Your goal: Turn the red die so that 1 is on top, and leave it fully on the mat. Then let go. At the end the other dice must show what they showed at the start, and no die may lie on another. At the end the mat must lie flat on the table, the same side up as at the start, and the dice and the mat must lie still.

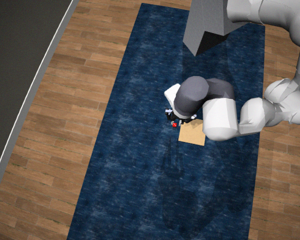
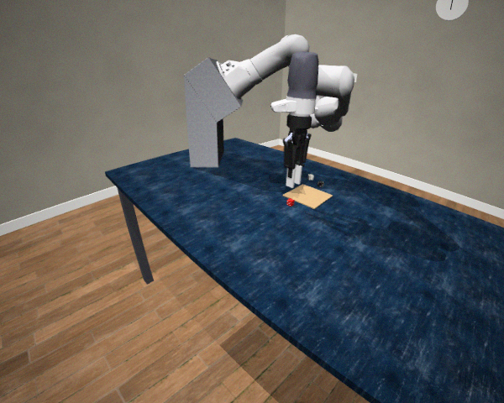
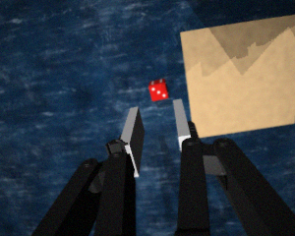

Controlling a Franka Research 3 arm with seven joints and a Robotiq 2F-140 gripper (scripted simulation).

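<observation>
Blue, mottled cloth-like texture covers the long rectangular surface [image 2: 374, 269], which stands on slim grey legs over a wood-plank floor, with plain grey walls behind. My tool [image 3: 158, 127] hangs above the surface with its two flat grey pads drawn in to a narrow gap; nothing sits between them, so it grips nothing. The red die [image 3: 158, 89] lies on the bare surface, just beside the left edge of the tan mat [image 3: 241, 79] as the wrist view shows it, and not on it. It is a small glossy cube with white pips; a face with three pips in a diagonal row is turned toward the wrist camera, and I cannot read the top face with confidence. The mat is a thin, flat, matte square, sand-coloured, partly under my own shadow. Two other small dice, one pale [image 2: 312, 176] and one dark [image 2: 321, 184], rest on the surface beyond the mat, well apart from the red die. I judge the step in hand to be the approach for the pick: the pads are pre-set slightly wider than the die and aimed near it, but not yet around it. The next move calls for a descent that brings one pad to each of two opposite faces, squarely, without touching the mat edge, then a firm closure. Hard smooth faces may slip.
</observation>
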